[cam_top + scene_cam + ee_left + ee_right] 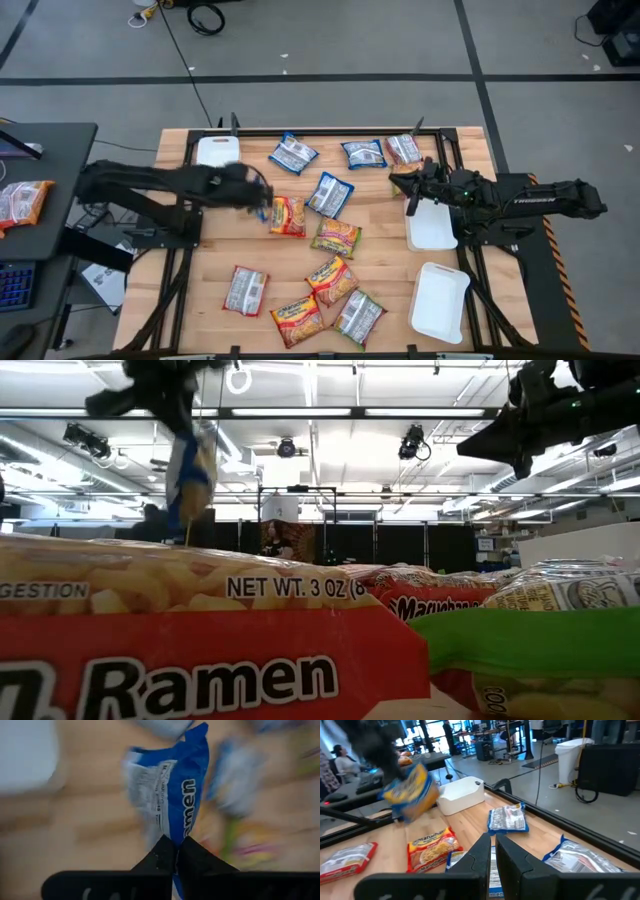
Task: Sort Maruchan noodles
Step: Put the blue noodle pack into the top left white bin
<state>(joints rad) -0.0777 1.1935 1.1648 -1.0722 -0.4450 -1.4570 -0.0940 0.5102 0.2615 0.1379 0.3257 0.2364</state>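
The flat blue-white plastic ramen packet (172, 795) is pinched by one edge in the left gripper (176, 851); it probably swings and may slip. The right gripper (492, 842) is held closed, empty.

Right gripper (491, 851) low over the wooden table (470, 822), fingers nearly together. Beyond, a blue-and-yellow packet (411, 790) dangling from the other arm (375, 745). Orange packet (431, 847) and blue-white packet (507, 818) flat on the wood; white tray (461, 795) farther off.
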